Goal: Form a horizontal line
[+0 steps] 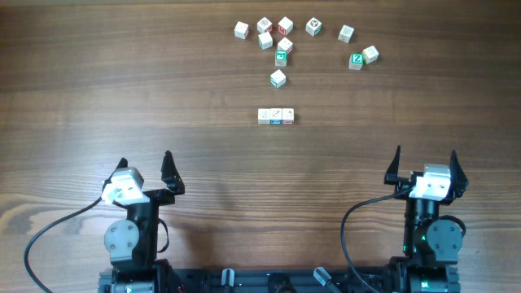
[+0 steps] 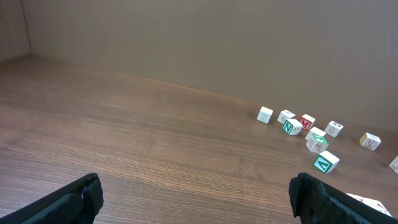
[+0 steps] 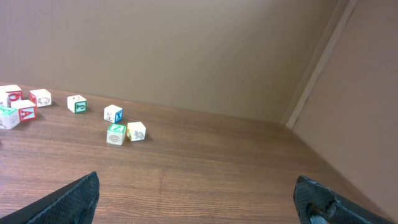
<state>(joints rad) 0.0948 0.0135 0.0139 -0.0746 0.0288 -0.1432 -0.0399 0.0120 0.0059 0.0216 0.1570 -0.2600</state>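
Note:
The horizontal line (image 1: pixel 275 116) is a short row of three small whitish cubes side by side in the middle of the table. In the left wrist view a whitish cube edge (image 2: pixel 368 203) peeks out behind the right finger; the right wrist view does not show the row. My left gripper (image 1: pixel 145 159) is open near the front left, well short of the row, with nothing between its fingers (image 2: pixel 196 199). My right gripper (image 1: pixel 425 155) is open at the front right, also with nothing in it (image 3: pixel 198 199).
Several loose cubes lie scattered behind the row: one just behind it (image 1: pixel 278 78), a cluster at the back centre (image 1: pixel 265 40), and a green-printed one (image 1: pixel 356 60) beside a pale one (image 1: pixel 370 54) at the back right. Brown walls (image 3: pixel 348 106) border the table.

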